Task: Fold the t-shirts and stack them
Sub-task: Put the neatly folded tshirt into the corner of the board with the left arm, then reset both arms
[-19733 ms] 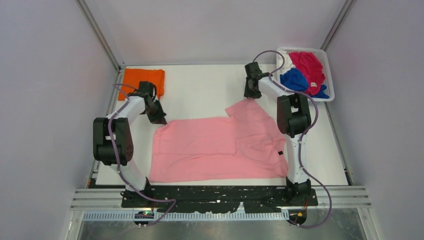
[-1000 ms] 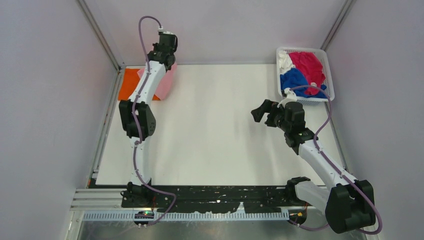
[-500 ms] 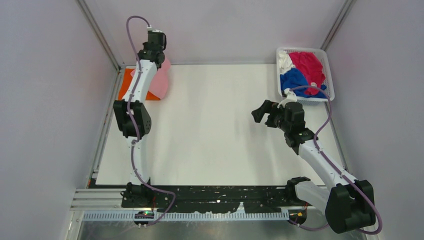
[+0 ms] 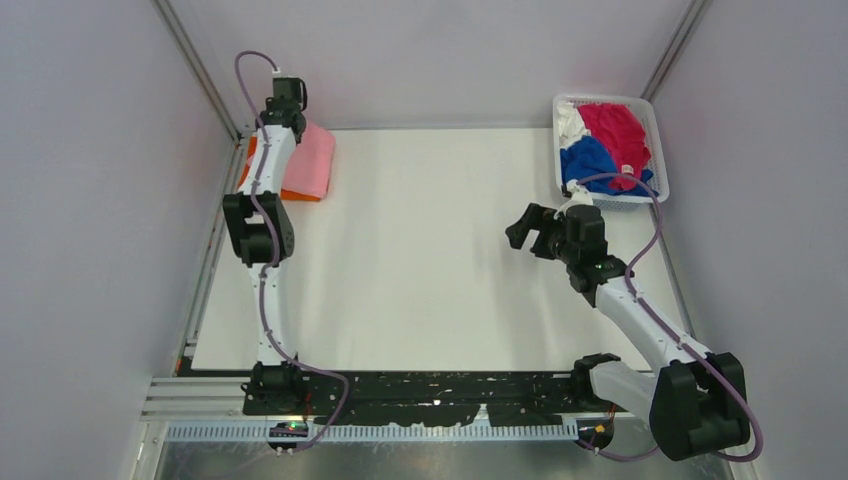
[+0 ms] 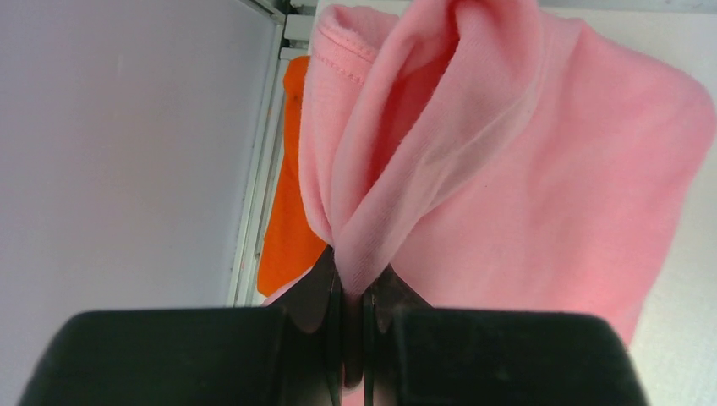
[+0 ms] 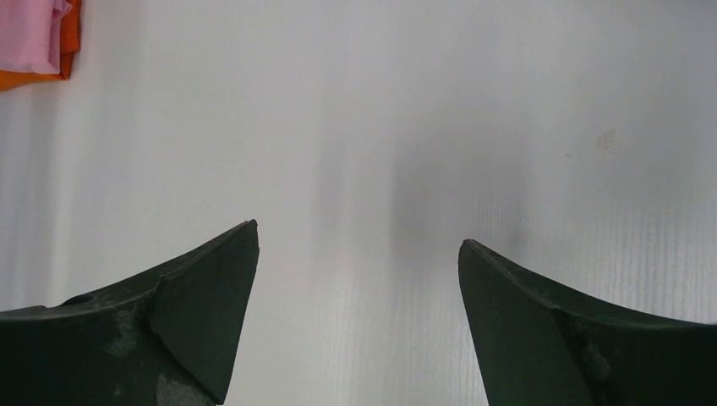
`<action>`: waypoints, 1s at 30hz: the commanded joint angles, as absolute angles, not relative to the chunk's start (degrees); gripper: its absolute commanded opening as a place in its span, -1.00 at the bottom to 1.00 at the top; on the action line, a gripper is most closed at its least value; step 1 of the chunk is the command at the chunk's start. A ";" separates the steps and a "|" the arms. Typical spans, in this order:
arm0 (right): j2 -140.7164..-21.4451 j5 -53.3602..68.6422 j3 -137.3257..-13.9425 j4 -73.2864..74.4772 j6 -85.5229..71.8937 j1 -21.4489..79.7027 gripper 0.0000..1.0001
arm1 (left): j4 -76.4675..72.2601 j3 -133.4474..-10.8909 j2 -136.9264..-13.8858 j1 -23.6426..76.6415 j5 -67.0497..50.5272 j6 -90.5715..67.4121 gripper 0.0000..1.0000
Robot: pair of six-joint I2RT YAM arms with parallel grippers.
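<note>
The folded pink t-shirt lies over the orange t-shirt in the far left corner of the table. My left gripper reaches out over that pile and is shut on a pinched fold of the pink t-shirt; the fold rises between the black fingers at my left gripper. The orange t-shirt shows beside it along the wall. My right gripper hovers open over bare table at mid right, nothing between its fingers. Both shirts, pink on orange, show small in the right wrist view.
A white mesh basket stands at the far right corner holding a magenta-red shirt, a blue shirt and a white one. A metal frame rail runs along the table's left edge, close to the pile.
My left arm has swung left toward the wall with the pink shirt, which was spread out before and now lies folded over the orange one. The right arm has risen and opened its gripper.
</note>
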State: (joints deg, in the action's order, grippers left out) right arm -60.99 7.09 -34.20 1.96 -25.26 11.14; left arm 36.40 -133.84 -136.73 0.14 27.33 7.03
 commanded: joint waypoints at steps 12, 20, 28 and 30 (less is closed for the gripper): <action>-61.45 3.41 -37.26 4.69 -23.33 11.24 0.91 | 35.80 -137.00 -134.67 -3.69 31.88 1.77 0.99; -57.71 0.96 -35.39 7.70 -23.23 11.23 0.91 | 40.17 -127.74 -122.06 -2.55 19.52 -13.10 0.99; -50.43 -6.06 -32.34 7.84 -22.07 11.23 0.91 | 32.40 -95.32 -96.74 6.61 16.24 -23.20 0.99; -48.97 -7.65 -31.88 7.75 -21.16 11.23 0.91 | 26.00 -81.04 -86.47 9.78 16.00 -22.93 0.99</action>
State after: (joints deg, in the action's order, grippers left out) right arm -51.92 -2.74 -32.75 9.06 -23.40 11.14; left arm 35.79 -100.49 -101.25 4.01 18.52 -18.50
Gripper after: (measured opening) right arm 0.955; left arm 0.994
